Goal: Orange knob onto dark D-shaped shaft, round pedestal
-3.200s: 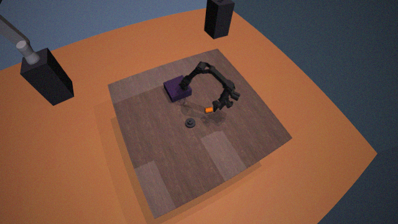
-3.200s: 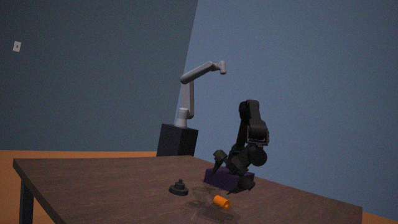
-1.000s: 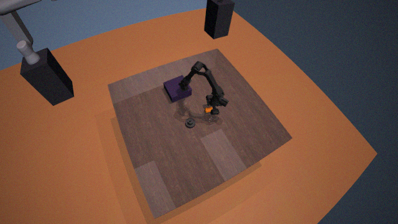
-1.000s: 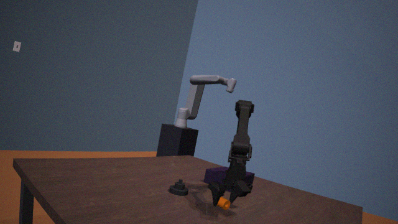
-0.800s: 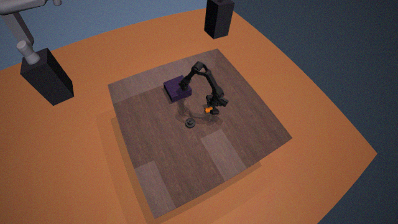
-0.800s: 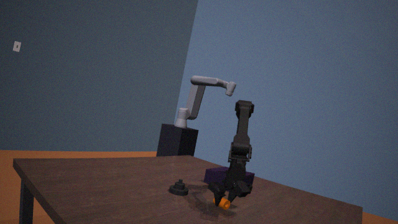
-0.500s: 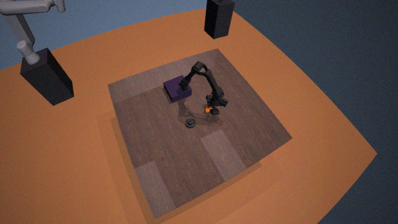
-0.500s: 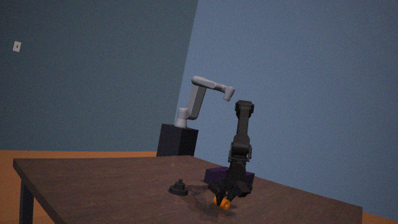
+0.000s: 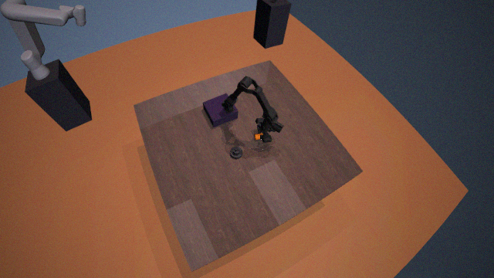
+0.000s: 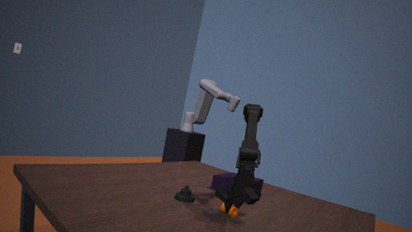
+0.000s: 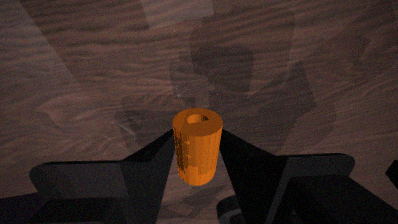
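Note:
The orange knob lies on its side low at the table, with its hole end facing the top of the wrist view. My gripper is shut on the knob, one finger against each side. The flat of the hole cannot be told clearly. The dark round pedestal stands upright a short way from the gripper, with its shaft pointing up. In the wrist view the pedestal is mostly hidden behind the right-hand finger.
A purple block is under my arm's base. The wooden table has paler patches. A grey arm on a dark stand and another dark stand are beyond the table.

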